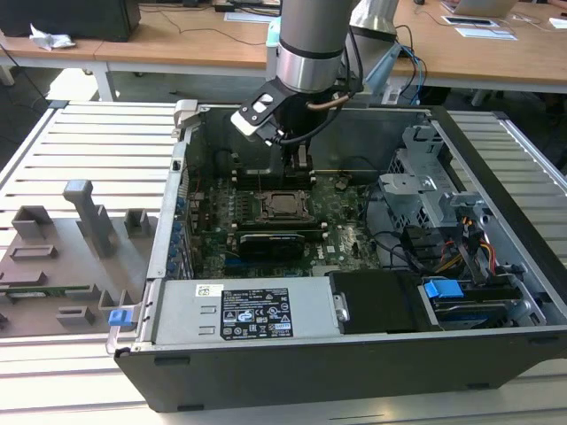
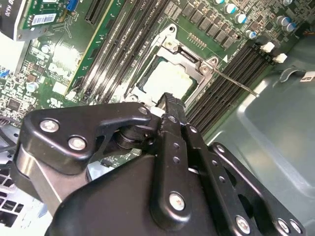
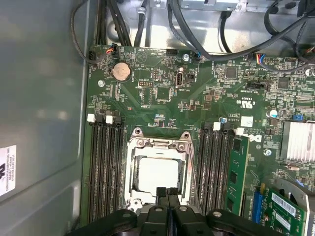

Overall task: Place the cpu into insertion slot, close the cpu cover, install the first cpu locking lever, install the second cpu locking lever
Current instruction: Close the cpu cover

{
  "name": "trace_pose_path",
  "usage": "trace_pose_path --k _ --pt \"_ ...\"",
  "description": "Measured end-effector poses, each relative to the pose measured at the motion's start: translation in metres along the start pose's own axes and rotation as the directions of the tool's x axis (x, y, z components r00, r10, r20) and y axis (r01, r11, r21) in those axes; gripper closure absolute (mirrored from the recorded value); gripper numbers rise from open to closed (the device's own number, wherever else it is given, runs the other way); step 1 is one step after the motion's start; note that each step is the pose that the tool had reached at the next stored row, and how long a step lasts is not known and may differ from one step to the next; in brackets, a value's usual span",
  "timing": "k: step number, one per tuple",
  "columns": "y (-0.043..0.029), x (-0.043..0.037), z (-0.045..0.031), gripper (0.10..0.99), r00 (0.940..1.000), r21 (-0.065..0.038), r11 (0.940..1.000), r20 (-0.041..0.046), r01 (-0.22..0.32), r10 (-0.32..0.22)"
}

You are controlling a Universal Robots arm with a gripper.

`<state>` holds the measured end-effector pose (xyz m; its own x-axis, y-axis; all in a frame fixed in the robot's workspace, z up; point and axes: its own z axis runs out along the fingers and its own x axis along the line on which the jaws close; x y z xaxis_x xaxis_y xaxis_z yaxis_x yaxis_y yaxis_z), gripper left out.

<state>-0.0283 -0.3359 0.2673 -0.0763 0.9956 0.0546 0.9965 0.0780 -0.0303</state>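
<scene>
- Exterior view: the hand [image 1: 302, 177] hangs inside the open computer case [image 1: 496, 168] on the bench [image 1: 97, 133]. It is just at 12 o'clock of the cpu [image 1: 285, 204], which lies in its socket on the green board [image 1: 350, 221].
- Second wrist view: the hand [image 2: 170, 98] is clenched on nothing, with its tip by the rim of the cpu cover [image 2: 189, 55]. The cover lies flat around the cpu [image 2: 167, 78]. A thin lever [image 2: 235, 81] juts over the memory slots.
- First wrist view: the clenched hand [image 3: 167, 191] sits at the cover's [image 3: 158, 144] edge, and the cpu [image 3: 157, 175] shows through its window.

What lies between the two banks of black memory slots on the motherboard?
The cpu, with the cpu cover framing it, seen in the first wrist view.
</scene>
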Motion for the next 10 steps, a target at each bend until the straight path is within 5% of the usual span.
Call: trace_pose_path --k 5,10 --pt "-0.0006 0.0010 -0.0182 0.980 1.0000 0.000 1.0000 0.0016 0.000 0.000" --pt "-0.0008 0.0014 -0.0248 0.980 1.0000 0.000 1.0000 0.0015 0.000 0.000"
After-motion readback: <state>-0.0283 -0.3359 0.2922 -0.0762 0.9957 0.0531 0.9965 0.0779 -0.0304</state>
